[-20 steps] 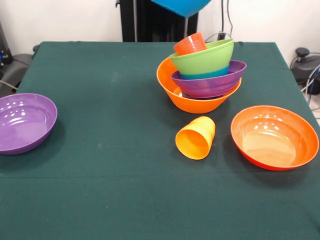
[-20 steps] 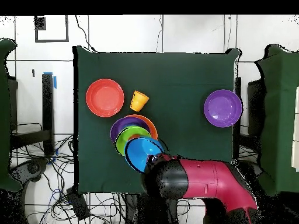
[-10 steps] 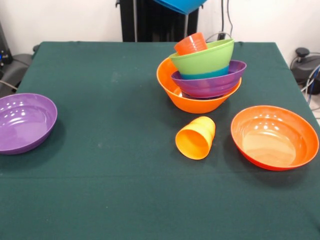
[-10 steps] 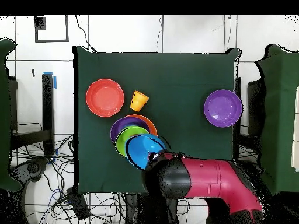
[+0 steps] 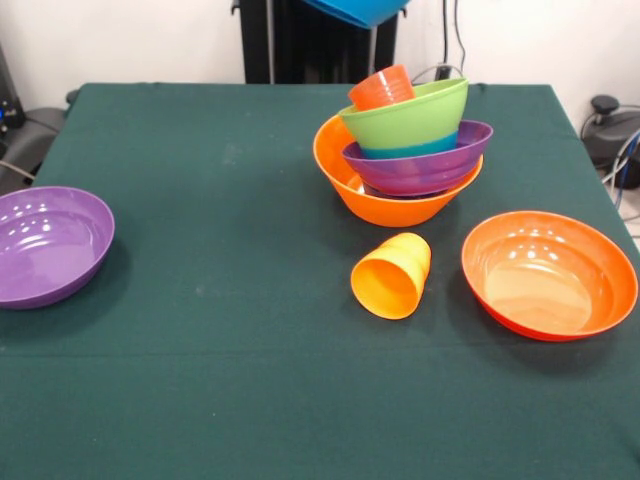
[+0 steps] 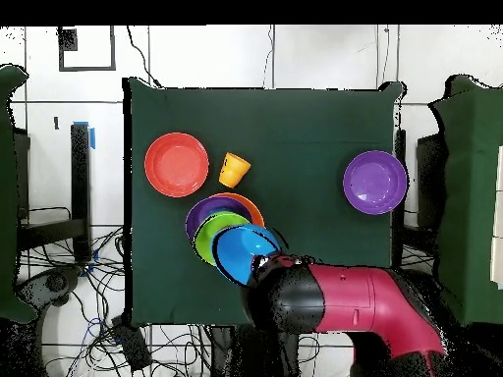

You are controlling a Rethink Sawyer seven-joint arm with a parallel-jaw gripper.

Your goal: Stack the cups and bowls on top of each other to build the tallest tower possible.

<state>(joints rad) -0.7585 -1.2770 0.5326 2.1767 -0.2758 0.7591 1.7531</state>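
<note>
The tower stands right of the table's centre in the front view: a big yellow-orange bowl (image 5: 385, 205) holds a purple bowl (image 5: 420, 168), a blue band, a lime green bowl (image 5: 410, 120) and a tilted red-orange cup (image 5: 382, 88). A blue bowl (image 5: 360, 10) hangs above it at the top edge. In the overhead view this blue bowl (image 6: 239, 253) overlaps the tower (image 6: 218, 221), and my gripper (image 6: 265, 263) holds its rim under the red arm. A yellow-orange cup (image 5: 392, 275) lies on its side in front of the tower.
A wide red-orange bowl (image 5: 548, 272) sits at the right, beside the lying cup. A purple bowl (image 5: 45, 243) sits alone at the left edge. The black pedestal (image 5: 300, 40) stands behind the table. Cables lie on the floor around the table (image 6: 295, 128).
The blue bowl has risen slightly in the front view and drifted a little further over the tower in the overhead view. The arm has shifted with it. Nothing on the table moved.
</note>
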